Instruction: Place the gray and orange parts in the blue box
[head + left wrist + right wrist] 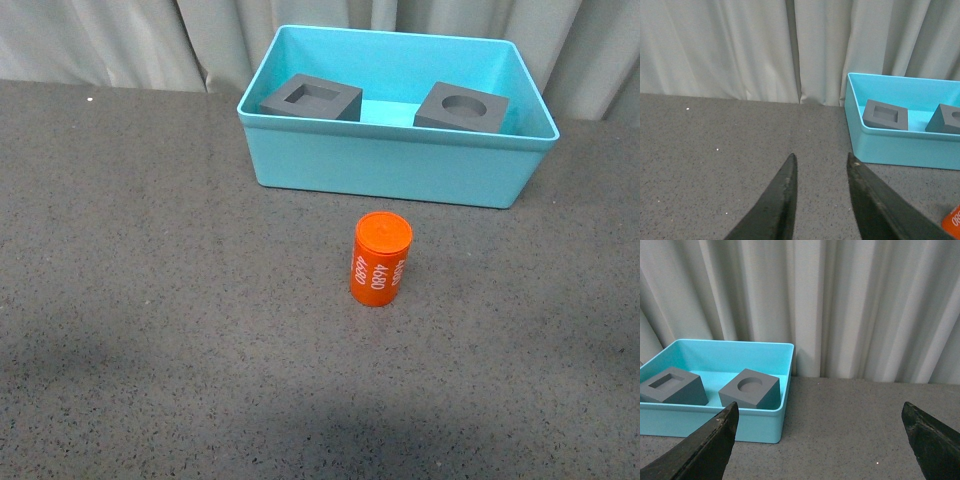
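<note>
Two gray cubes lie inside the blue box [385,165]: one with a square recess [312,98] at its left, one with a round recess [462,107] at its right. The orange cylinder [380,258] with white numbers stands upright on the table in front of the box. Neither arm shows in the front view. My left gripper [821,161] is open above bare table, left of the box [900,147]; an orange sliver [953,221] shows at the frame's edge. My right gripper [820,412] is wide open, to the right of the box [710,422], holding nothing.
Pale curtains [110,40] hang behind the dark speckled table [150,300]. The box stands near the table's far edge.
</note>
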Controlling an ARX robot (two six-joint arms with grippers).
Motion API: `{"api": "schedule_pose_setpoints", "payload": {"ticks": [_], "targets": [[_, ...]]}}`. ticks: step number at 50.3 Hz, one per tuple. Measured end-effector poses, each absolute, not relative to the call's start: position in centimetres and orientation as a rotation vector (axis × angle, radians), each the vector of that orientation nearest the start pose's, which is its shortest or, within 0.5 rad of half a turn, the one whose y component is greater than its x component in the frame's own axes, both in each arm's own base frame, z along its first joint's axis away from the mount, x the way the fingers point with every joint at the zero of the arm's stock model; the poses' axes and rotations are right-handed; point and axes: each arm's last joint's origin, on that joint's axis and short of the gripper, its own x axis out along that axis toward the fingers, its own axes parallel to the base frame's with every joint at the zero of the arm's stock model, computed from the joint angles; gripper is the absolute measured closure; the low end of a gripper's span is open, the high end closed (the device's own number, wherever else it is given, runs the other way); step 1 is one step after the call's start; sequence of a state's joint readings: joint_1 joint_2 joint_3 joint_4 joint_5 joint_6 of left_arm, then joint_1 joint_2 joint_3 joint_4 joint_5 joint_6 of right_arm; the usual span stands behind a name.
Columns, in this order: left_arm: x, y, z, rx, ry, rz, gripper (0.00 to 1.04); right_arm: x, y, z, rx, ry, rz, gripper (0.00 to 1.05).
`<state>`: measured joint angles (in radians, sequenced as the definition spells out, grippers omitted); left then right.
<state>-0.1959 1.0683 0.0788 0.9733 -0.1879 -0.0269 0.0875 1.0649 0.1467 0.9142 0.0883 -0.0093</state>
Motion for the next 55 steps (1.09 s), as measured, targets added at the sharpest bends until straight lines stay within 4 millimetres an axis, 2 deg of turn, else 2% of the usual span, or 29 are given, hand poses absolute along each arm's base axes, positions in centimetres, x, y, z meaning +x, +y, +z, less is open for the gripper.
{"api": "schedule_pose_setpoints", "payload": {"ticks": [3, 8, 23, 55], "targets": [[16.5, -2.4, 16.1, -0.017, 0.018, -0.006, 0.86, 18.5, 1.4, 17.6, -0.01, 0.004, 0.0, 0.1], [15.8, -1.9, 16.2, -0.015, 0.015, -0.002, 1.02, 18.5, 1.4, 17.6, -0.01, 0.004, -0.001, 0.1], [13.9, 0.0, 16.8, -0.007, -0.006, 0.004, 1.01, 18.5, 1.4, 17.6, -0.01, 0.004, -0.001, 0.1], [11.3, 0.0, 17.3, -0.007, -0.022, -0.001, 1.01, 18.5, 1.4, 17.6, -0.01, 0.004, -0.001, 0.1]]}}
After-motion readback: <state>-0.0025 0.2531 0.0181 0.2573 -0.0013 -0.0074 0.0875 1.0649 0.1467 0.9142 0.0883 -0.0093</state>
